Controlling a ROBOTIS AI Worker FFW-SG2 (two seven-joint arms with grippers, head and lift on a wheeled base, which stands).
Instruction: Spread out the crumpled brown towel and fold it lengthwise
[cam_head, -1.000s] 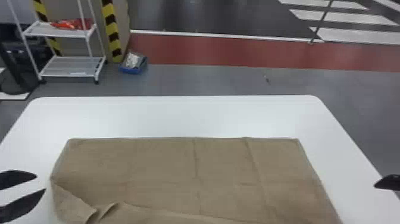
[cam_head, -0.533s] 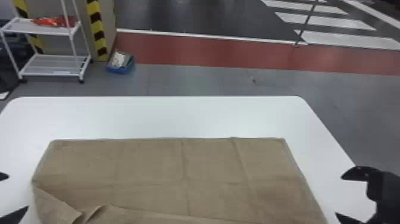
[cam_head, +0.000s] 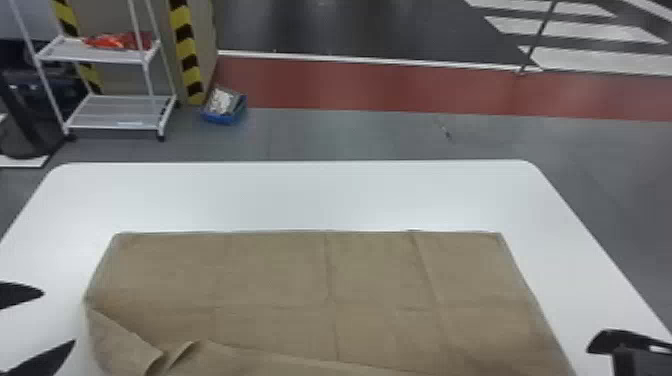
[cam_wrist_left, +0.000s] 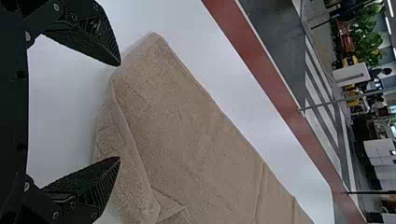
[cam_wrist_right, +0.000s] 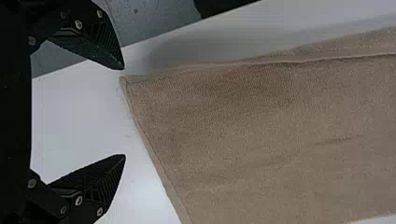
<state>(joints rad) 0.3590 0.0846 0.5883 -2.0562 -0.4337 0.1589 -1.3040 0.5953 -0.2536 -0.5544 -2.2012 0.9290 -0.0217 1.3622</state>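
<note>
1. Lying across the white table (cam_head: 300, 195), the brown towel (cam_head: 300, 280) presents a broad, mostly flat surface, its far edge nearly straight and parallel to the table's far edge. Two long creases run from that edge toward the robot.
2. Turning over near the towel's left side, a flap (cam_head: 122, 340) ends beside a small raised fold (cam_head: 180, 355) (the least even part of the cloth).
3. Standing at the towel's left side, the left gripper (cam_head: 59, 317) has its fingers wide apart. In the left wrist view, the towel's edge passes near both fingertips; whether either touches the cloth cannot be told.
4. Occupying the near right of the head view, the right gripper (cam_head: 622, 345) is beside the towel's right side. The right wrist view shows its fingers well separated, with a towel corner (cam_wrist_right: 128, 84) just beside one fingertip.
5. Standing on the floor beyond the table, at left, are a white shelf rack (cam_head: 107, 112) and a blue bin (cam_head: 223, 118).
</note>
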